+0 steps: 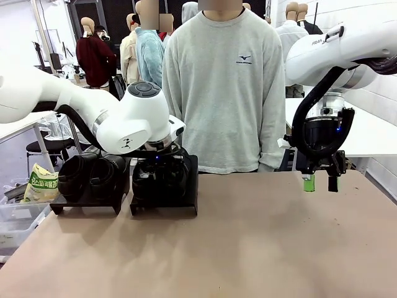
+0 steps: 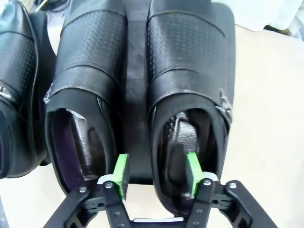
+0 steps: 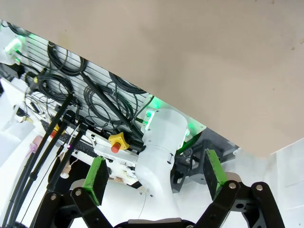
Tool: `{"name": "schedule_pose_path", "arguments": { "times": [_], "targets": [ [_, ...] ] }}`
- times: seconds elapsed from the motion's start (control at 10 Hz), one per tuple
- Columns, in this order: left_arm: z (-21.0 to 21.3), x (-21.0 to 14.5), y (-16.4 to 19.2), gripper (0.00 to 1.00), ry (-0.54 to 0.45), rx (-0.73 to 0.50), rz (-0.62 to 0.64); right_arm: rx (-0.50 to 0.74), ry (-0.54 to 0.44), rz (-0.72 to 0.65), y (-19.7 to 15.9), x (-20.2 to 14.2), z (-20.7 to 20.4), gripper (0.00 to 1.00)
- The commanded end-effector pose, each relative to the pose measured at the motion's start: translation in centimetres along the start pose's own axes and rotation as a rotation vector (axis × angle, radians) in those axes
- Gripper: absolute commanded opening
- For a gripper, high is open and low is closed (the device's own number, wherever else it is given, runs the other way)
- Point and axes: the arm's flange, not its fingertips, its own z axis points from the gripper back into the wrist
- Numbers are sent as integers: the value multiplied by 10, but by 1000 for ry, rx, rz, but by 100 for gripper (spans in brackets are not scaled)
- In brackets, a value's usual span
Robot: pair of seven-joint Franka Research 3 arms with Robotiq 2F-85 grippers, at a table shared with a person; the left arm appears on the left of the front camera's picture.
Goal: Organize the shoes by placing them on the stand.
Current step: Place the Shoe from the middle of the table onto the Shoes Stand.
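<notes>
On the right-hand black stand, at the worktop's left far side, two black shoes sat side by side with toes pointing away from the left wrist camera. The right shoe of that pair carried a small buckle at its outer side; its neighbour lay just beside it, with a strip of bare stand between them. A further shoe showed at that view's left edge, and the front view placed a dark pair on a second stand immediately to the left.

The left end effector stood partly apart, one green pad inside the buckled shoe's opening and the other pad outside its inner wall, over the gap between the shoes. Contact with that wall could not be confirmed; the wall lay loosely between the pads, not clamped.

The right end effector hung fully apart and empty above the worktop's right side, well clear of both stands.

Assessment: the step in hand appeared to be releasing the placed shoe. To do it well, the pads should clear the wall entirely, and withdrawal should run straight up out of the opening, so neither pad drags the collar or nudges the neighbour.
</notes>
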Motion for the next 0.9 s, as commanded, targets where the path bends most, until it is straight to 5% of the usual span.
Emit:
{"name": "schedule_pose_path", "arguments": {
  "times": [0.0,0.8],
  "targets": [
    [19,-7,0,100,-48,-9,10,-2,0,0,0,0,1,100],
    [49,-5,3,100,-70,-20,1,-2,0,0,0,0,1,100]
  ]
}}
